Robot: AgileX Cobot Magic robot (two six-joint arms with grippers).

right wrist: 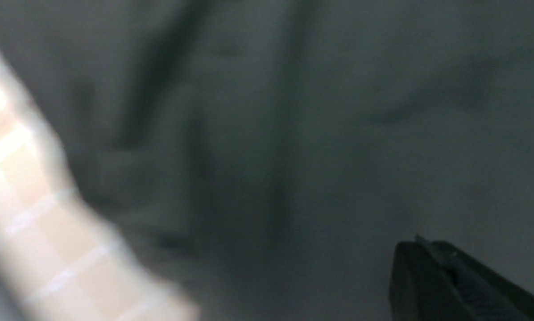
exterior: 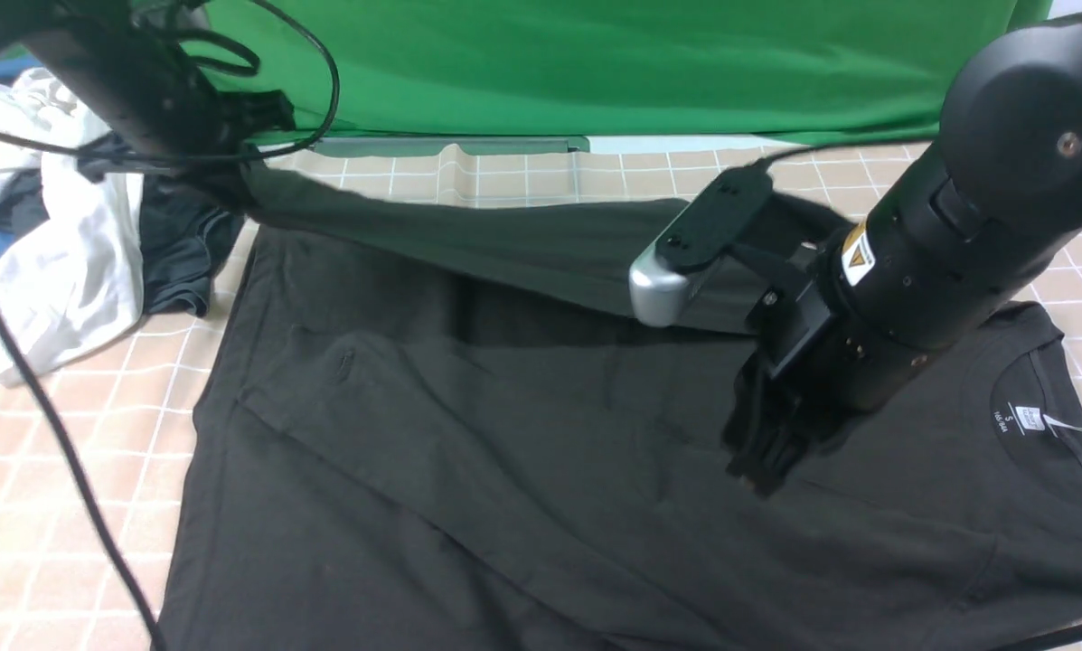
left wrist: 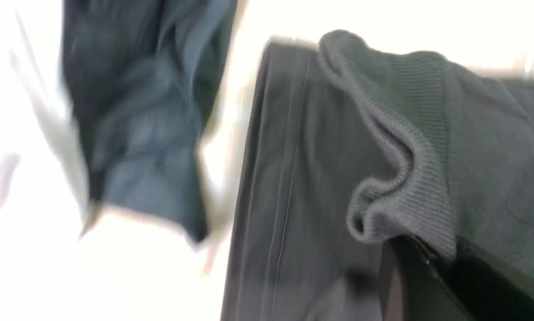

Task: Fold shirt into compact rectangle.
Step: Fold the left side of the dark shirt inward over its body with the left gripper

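The charcoal-black shirt (exterior: 504, 470) lies spread over the tiled table, its crew neck and white label (exterior: 1031, 419) at the right. My left gripper (exterior: 233, 167) is raised at the far left and shut on a corner of the shirt. A ribbed fold of the shirt (left wrist: 405, 178) bulges from the closed left gripper (left wrist: 432, 249). A lifted flap (exterior: 504, 244) stretches from there toward my right gripper (exterior: 766, 461), which points down over the shirt's middle right. In the right wrist view the right gripper (right wrist: 420, 245) has its jaws together against blurred dark shirt cloth (right wrist: 293, 133).
A white garment (exterior: 70, 262) and a smaller dark grey-teal garment (exterior: 179, 253) are heaped at the far left, close to the left gripper; the teal garment (left wrist: 146, 133) also shows in the left wrist view. A green backdrop (exterior: 595, 63) closes the far side. A black cable (exterior: 61, 434) hangs at the left.
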